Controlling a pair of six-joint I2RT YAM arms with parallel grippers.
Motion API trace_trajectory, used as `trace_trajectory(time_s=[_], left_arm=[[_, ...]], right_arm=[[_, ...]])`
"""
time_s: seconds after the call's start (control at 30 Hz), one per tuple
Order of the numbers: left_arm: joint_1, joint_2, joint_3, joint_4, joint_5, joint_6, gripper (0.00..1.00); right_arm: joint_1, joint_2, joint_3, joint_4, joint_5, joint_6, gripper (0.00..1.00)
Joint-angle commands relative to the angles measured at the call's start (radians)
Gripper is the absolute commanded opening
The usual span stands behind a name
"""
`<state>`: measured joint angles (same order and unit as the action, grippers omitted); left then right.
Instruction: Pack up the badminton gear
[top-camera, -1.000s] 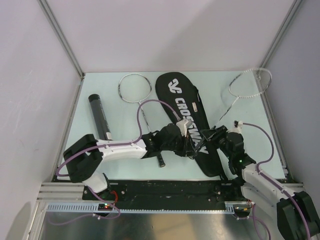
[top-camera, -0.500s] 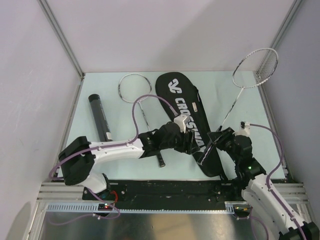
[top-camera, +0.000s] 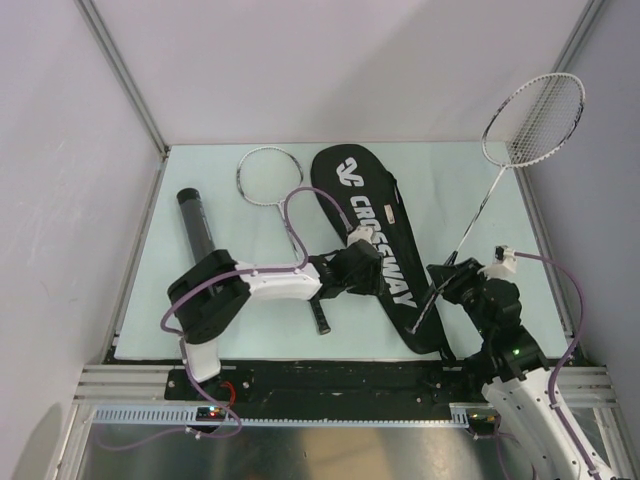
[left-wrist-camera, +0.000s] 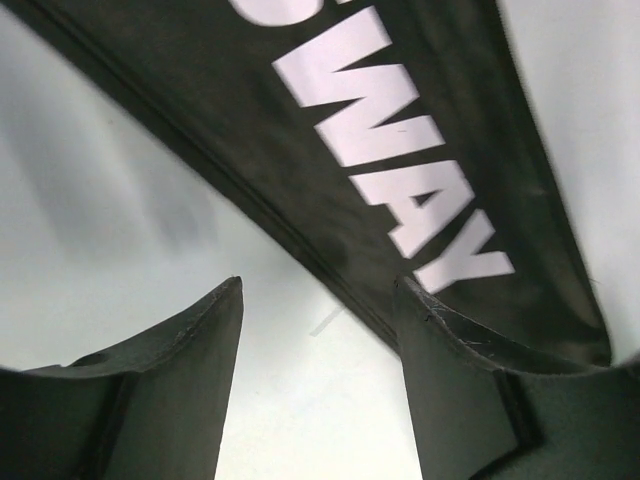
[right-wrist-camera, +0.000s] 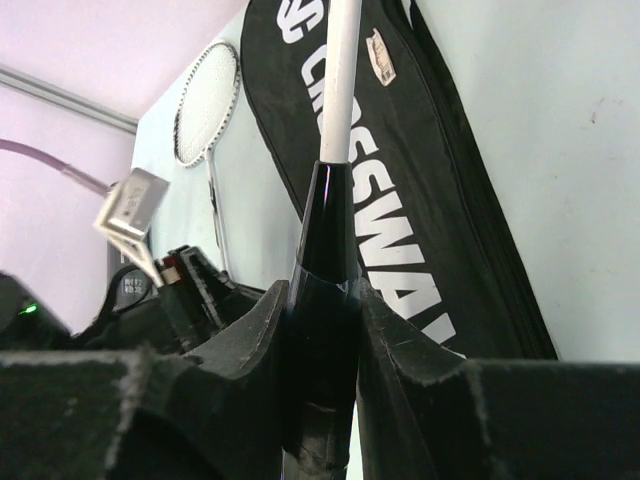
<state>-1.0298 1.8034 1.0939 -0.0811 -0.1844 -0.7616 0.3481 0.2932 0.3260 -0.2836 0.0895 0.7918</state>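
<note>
The black CROSSWAY bag lies flat in the middle of the table. My left gripper hovers open at the bag's left edge, and the left wrist view shows its fingers with only bare table between them and the bag just beyond. My right gripper is shut on the black handle of a silver racquet, whose head is raised high at the far right. A second racquet lies left of the bag. The black tube lies at the far left.
Pale walls and metal frame rails close in the table on three sides. The raised racquet head is near the right rail. The second racquet's black handle lies under my left arm. Purple cables loop off both wrists.
My left gripper has opened and drawn back left along the bag. My right gripper has lifted its racquet, whose head has swung up and to the right.
</note>
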Motion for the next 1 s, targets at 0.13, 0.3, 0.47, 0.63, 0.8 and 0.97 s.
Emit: trace_trajectory(time_s=[0.13,0.3,0.47,0.63,0.8,0.97], left_arm=[[0.034,0.12,0.083,-0.013,-0.054,0.025,0.62],[0.066,0.169,0.102,-0.018,-0.023,0.026,0.47],[0.118,0.139,0.088,-0.049,-0.015,0.105,0.09],[0.229,0.016,0.05,-0.075,-0.004,0.257,0.0],[0.316,-0.055,0.049,-0.128,0.039,0.417,0.07],[0.345,-0.135,0.05,-0.169,-0.013,0.477,0.54]], right_arm=[[-0.004,-0.029,0.052,-0.001,-0.014,-0.052,0.0],[-0.001,-0.035,0.053,-0.001,-0.026,-0.055,0.0],[0.001,-0.031,0.049,-0.008,-0.045,-0.049,0.0],[0.009,-0.008,0.042,-0.037,-0.128,-0.004,0.0],[0.04,0.0,0.041,-0.086,-0.154,0.011,0.0],[0.066,0.001,0.038,-0.119,-0.15,0.017,0.0]])
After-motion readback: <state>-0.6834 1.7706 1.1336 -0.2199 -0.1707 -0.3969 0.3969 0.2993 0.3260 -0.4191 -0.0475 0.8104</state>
